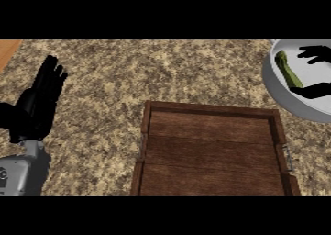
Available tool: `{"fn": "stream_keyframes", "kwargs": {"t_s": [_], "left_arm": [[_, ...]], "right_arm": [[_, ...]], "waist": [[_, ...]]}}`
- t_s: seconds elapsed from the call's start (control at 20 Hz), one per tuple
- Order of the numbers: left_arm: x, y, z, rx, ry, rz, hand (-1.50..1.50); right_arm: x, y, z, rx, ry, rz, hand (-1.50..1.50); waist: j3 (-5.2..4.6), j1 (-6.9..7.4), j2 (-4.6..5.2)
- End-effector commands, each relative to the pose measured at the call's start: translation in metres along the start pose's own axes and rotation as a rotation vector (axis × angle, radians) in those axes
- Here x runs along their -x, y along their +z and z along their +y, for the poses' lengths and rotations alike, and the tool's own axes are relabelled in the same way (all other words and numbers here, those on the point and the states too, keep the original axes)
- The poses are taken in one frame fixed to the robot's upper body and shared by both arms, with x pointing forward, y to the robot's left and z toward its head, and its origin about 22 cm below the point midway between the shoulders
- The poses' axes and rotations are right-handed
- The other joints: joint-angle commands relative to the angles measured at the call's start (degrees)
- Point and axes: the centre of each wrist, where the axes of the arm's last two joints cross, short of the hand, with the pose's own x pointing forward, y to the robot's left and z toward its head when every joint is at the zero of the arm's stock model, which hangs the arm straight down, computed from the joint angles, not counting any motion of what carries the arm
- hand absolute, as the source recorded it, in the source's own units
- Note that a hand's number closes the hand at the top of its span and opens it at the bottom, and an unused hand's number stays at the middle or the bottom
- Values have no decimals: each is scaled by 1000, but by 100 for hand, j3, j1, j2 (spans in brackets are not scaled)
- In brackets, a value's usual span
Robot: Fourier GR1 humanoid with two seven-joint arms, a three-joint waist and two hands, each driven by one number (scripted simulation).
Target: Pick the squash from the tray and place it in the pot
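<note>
The black right hand shows at about two o'clock, over the mouth of the round grey metal pot, its fingers and thumb spread apart with nothing caught between them. Just to its nine-o'clock side the long green squash lies inside the pot against the pale inner wall, apart from the fingers as far as can be seen. By that showing the placing looks done; what remains, by my judgement, is only for the hand to draw clear of the pot. The brown wooden tray at six o'clock holds nothing visible. Out at nine o'clock the black left hand rests open, fingers straight and pointing up, above its grey forearm on the speckled stone counter.
</note>
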Motion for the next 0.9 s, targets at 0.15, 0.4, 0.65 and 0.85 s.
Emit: {"fn": "stream_keyframes", "kwargs": {"t_s": [0.15,0.4,0.65,0.85], "left_arm": [[-2,4,-7,19,3,10,0],[6,1,-3,-8,-7,-3,0],[-6,-3,-3,0,14,-13,0],[0,-1,6,-18,-5,-28,0]], "right_arm": [[7,0,-6,32,-383,-102,-150],[18,7,-40,110,-556,-87,-150],[32,22,-65,141,-609,-72,-150],[57,56,-102,129,-619,-58,-150]], "waist": [[13,0,-6],[6,-32,9],[9,2,18],[21,41,59]]}}
